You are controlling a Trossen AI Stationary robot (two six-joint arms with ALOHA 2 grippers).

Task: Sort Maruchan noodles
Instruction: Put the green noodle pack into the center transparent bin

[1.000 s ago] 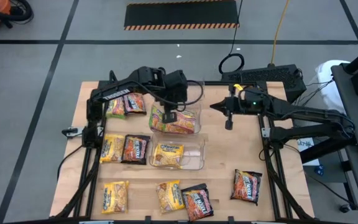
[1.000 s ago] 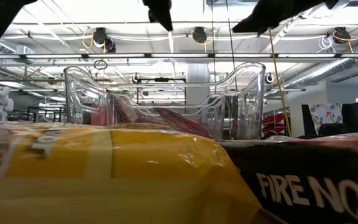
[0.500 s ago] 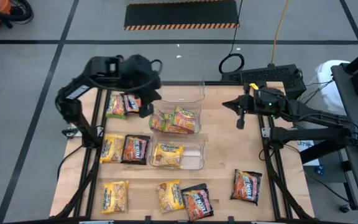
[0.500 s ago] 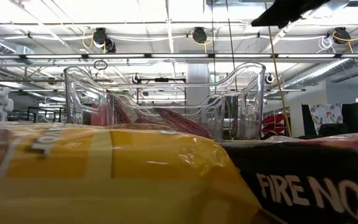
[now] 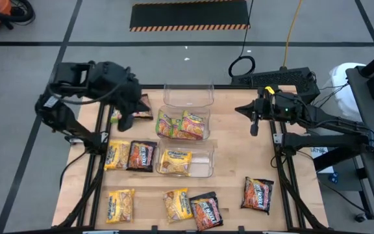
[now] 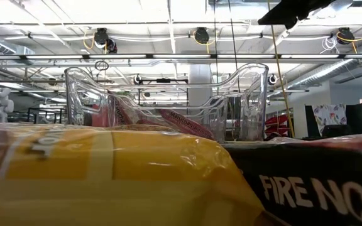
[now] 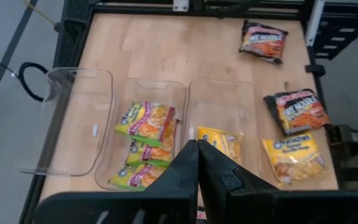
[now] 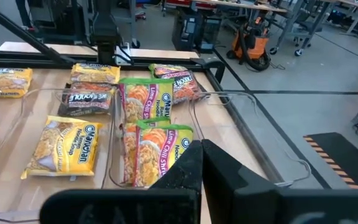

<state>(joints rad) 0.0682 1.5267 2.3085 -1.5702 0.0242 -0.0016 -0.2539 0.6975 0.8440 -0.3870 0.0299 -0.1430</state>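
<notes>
On the table (image 5: 232, 140), three clear bins are sitting in a row: far bin (image 5: 188, 95) bare, middle bin (image 5: 183, 125) holding green-yellow Maruchan noodles (image 7: 145, 121), near bin (image 5: 186, 160) holding one yellow packet (image 5: 176, 160). Other packets are lying loose around. Left gripper (image 5: 126, 121) and right gripper (image 5: 254, 127) are hovering, fingers pressed together, holding nothing.

Green-yellow packets (image 5: 182, 124) lie flat in the middle bin, one yellow packet (image 5: 175, 161) in the near bin; others scattered.
</notes>
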